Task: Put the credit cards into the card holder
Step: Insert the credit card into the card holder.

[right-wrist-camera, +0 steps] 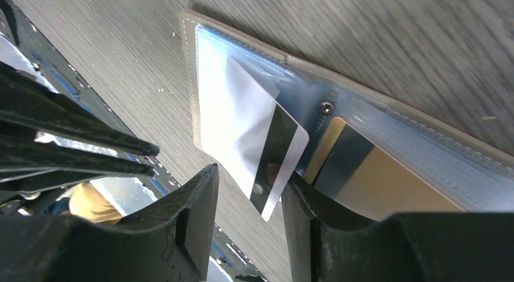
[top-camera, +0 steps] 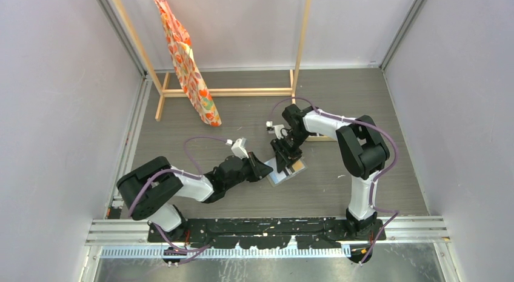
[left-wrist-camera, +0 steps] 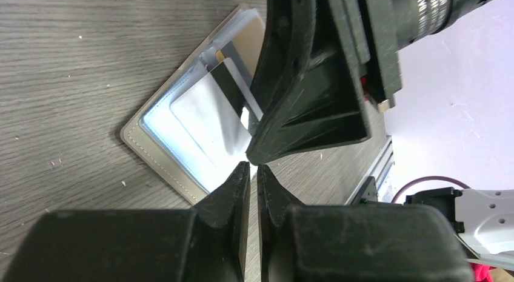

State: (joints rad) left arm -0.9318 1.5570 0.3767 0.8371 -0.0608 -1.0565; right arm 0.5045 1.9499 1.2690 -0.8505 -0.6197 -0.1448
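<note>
- Looking down the right wrist view, you find the right gripper (right-wrist-camera: 250,177) with its jaws spread and clamping nothing. The striped end of the white card (right-wrist-camera: 260,136) pokes into the gap, close against one finger.
- That card sits partly in the clear pocket of the holder (right-wrist-camera: 189,82), which lies open on the table (right-wrist-camera: 424,39). Its striped end overhangs the holder's edge on the gripper's side.
- The stripe runs roughly along the fingers' reach, so the pocket probably lies straight ahead of those fingertips.
- A tan card (right-wrist-camera: 388,191) lies in the holder's other half.
- Your left gripper (left-wrist-camera: 253,173) is closed on nothing, just beside the holder's edge and nearly touching the right one. The right is nearer the card.
</note>
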